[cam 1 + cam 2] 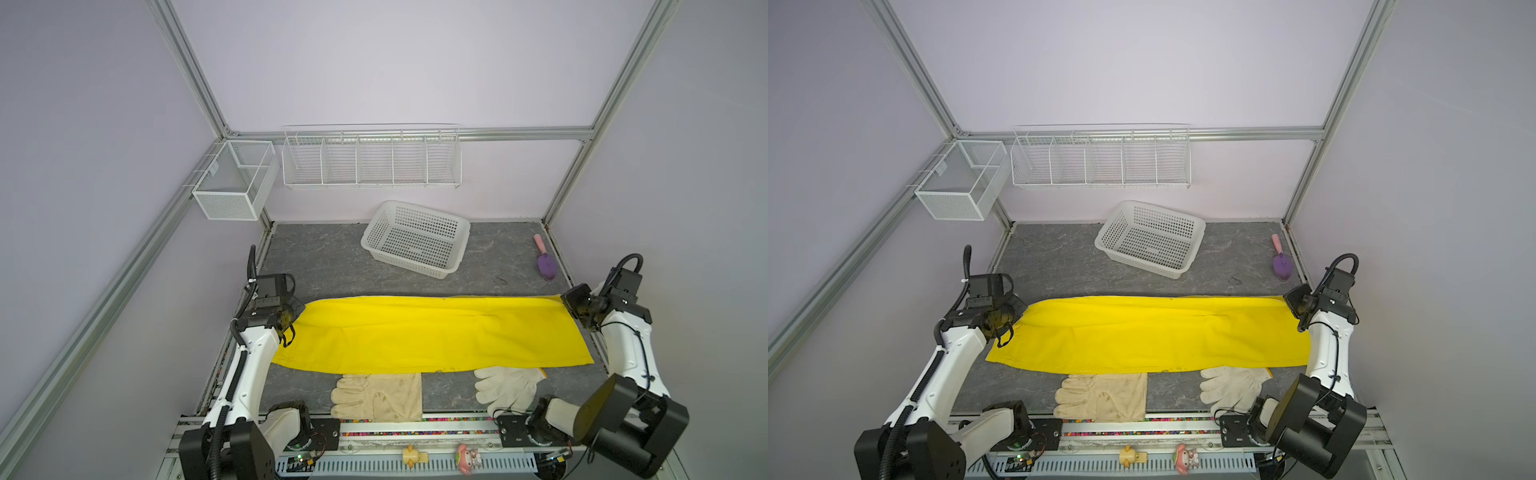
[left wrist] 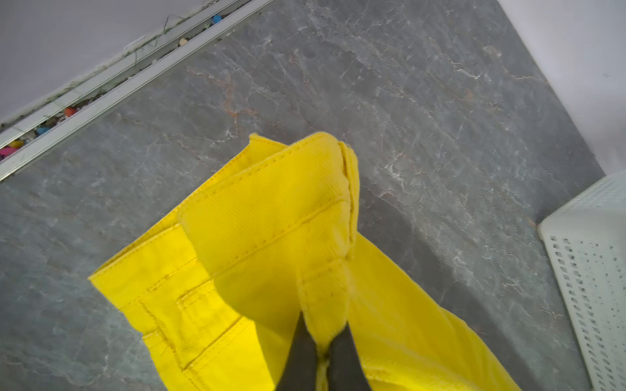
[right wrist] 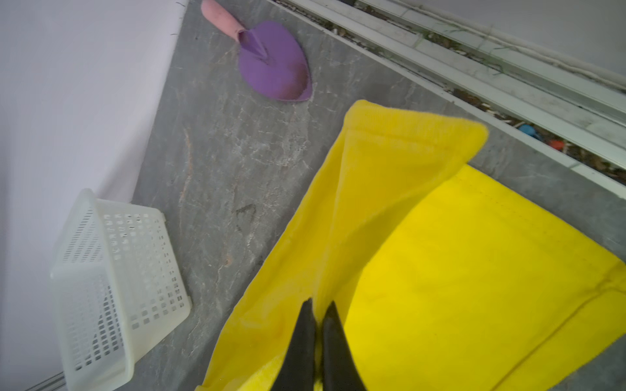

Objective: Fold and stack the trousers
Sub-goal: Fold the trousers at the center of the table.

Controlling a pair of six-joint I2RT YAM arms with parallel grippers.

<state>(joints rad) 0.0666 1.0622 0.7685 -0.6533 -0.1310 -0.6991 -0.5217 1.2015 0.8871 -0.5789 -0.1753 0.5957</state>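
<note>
**Across the tabletop: stretched trousers, two small pinches**

Over the grey tabletop [image 1: 332, 257], in both top views, the yellow trousers [image 1: 432, 332] lie spread lengthwise between the arms. The left end effector [image 1: 291, 316] is at the waist end and the right end effector [image 1: 571, 307] at the hem end. The near edge meets the cream leather glove [image 1: 378, 397] and the white knitted glove [image 1: 509, 388]; which overlaps which is unclear. A fold carried toward that edge could drag the gloves along or trap them inside.

From the left wrist, the left end effector [image 2: 323, 321] is clamped shut on a bunched pinch of waistband, lifted off the tabletop. That thick seam could slide out under a hard pull.

From the right wrist, the right end effector [image 3: 320, 303] is closed on a raised hem corner while more yellow cloth lies flat beside it. Uneven lifting would likely skew the fold. The purple trowel [image 3: 271, 61] and white plastic basket [image 3: 111, 287] sit well apart.
</note>
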